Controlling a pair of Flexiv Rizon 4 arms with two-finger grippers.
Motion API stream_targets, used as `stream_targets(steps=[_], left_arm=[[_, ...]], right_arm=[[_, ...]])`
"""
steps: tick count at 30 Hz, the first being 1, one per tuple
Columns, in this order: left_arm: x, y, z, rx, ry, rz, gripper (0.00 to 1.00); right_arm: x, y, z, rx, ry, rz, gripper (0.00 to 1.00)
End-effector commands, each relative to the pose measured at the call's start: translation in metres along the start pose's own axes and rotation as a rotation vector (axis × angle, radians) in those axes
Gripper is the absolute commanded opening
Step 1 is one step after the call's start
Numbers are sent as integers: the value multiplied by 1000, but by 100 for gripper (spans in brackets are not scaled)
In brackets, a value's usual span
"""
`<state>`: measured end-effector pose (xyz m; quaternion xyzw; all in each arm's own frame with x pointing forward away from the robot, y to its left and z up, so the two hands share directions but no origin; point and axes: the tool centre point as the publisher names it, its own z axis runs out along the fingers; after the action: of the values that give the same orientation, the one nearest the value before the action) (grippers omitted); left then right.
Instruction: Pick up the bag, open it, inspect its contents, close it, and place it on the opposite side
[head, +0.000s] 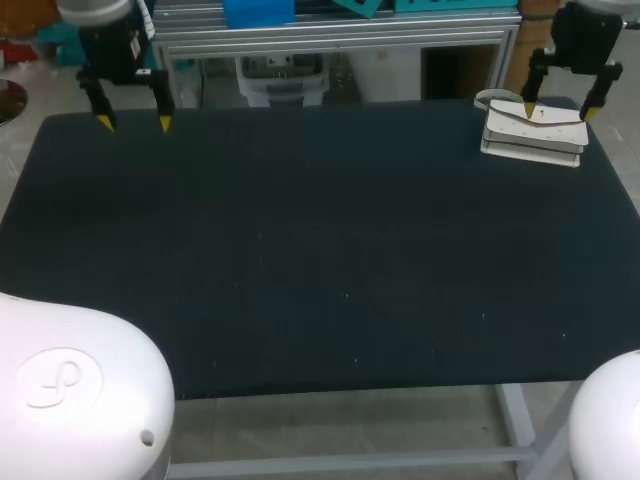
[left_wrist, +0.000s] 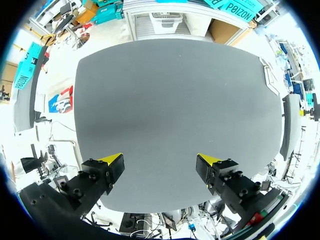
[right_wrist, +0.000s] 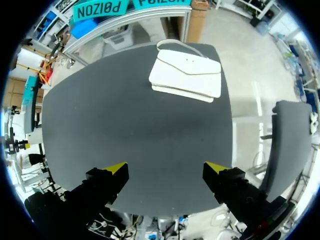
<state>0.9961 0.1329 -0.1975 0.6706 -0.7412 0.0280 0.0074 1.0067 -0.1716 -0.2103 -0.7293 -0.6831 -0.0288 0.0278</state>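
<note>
- The white bag (head: 533, 135) lies flat at the far right corner of the dark surface (head: 300, 250).
- The right fingers (head: 528, 108) hang high up, on the near side of the bag. They are spread wide and hold nothing.
- In the right wrist view the bag (right_wrist: 187, 76) lies ahead of the right fingers (right_wrist: 117, 168), not between them.
- The long side of the bag runs across the surface, from side to side. The gap between the right fingers runs much the same way.
- A thin strap (head: 490, 98) loops out at the far end of the bag, on the side nearer the middle.
- The left fingers (head: 105, 121) hang high over the left part of the surface, well apart from the bag. They are spread wide too and hold nothing.
- The right arm is much nearer, so I think it should go down and pick up the bag.
- The bag is still shut and not picked up yet, so the task is at its start.
- The left side, where the bag must end up, has plenty of bare room.
</note>
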Motion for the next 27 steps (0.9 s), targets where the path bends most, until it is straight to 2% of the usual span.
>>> stream_targets(steps=[1, 6, 15, 19, 22, 24, 27], left_arm=[[6, 10, 3, 27, 3, 34, 100], [17, 16, 6, 49, 25, 129, 100], [51, 30, 19, 154, 84, 544, 100], [70, 35, 29, 220, 107, 732, 100], [81, 39, 34, 265, 188, 897, 100], [91, 39, 38, 212, 223, 1012, 100], [91, 39, 38, 212, 223, 1012, 100]], right_arm=[[-25, 4, 8, 4, 103, 20, 100], [-45, 10, 18, 12, 167, 54, 100], [-69, 20, 44, 51, 314, 96, 100], [-77, 25, 55, 58, 331, 124, 100], [-83, 28, 59, 46, 355, 133, 100], [-88, 31, 62, 38, 380, 144, 100], [-96, 34, 66, 29, 398, 160, 100]])
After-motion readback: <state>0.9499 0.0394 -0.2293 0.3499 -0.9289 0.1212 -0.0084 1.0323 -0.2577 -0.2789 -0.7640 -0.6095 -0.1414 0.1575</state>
